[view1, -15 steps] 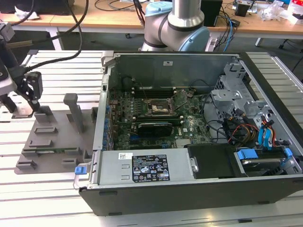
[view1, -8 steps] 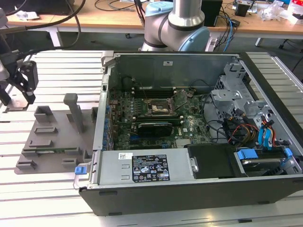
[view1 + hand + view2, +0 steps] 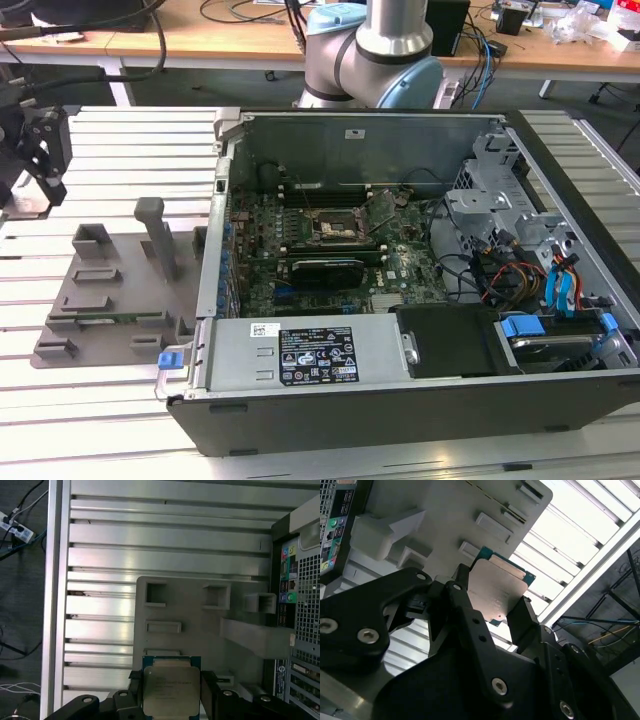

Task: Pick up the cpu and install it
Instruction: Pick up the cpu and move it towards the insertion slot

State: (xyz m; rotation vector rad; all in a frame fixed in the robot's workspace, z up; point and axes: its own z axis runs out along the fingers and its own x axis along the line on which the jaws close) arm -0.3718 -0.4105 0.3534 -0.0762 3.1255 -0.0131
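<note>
Slatted metal table carrying open computer case and grey fixture plate. Gripper hovering near table edge at exterior view's left, beside plate. Fingers pinching cpu by two opposite edges, silver lid showing in first wrist view. Cpu appearing lifted off plate. Socket lying inside case, well apart from gripper, toward exterior view's right, beyond case wall.

- Open computer case lies on a slatted metal table, motherboard exposed.
- Grey fixture plate sits beside it, at the exterior view's left.
- Black gripper hangs above the plate's far corner.
</note>
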